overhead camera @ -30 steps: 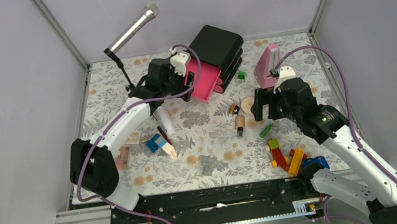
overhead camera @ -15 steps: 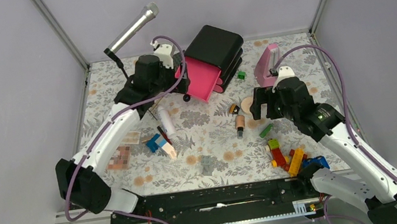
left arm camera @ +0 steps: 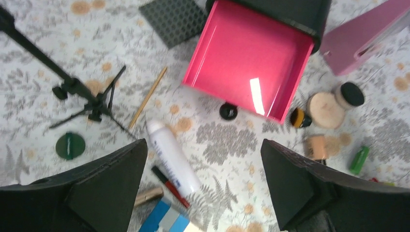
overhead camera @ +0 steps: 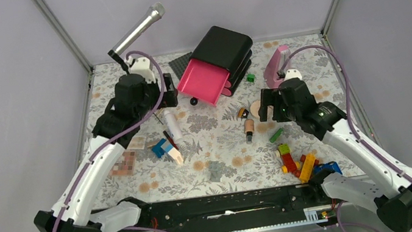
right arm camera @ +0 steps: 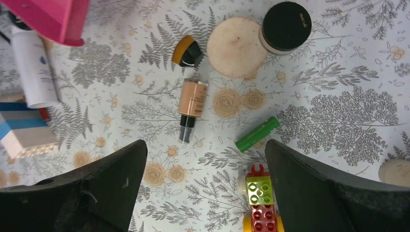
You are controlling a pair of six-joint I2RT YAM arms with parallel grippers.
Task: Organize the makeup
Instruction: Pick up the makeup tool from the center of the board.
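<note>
Now, right gripper (right arm camera: 205, 145): spread wide, holding nothing.
Peach bottle (right arm camera: 190, 105): lying flat on the table (right arm camera: 338, 121), black cap pointing back at the gripper, just ahead of the fingertips and between their lines.
Handling: probably light, rigid, slick, apt to roll; pinch across the peach barrel.
Left gripper (left arm camera: 204, 145): wide, empty.

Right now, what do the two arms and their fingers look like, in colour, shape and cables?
The left arm and the right arm have white shells, black joints and a purple cable looping along each. The left fingers and right fingers are matt black, broad and wedge-shaped.
</note>
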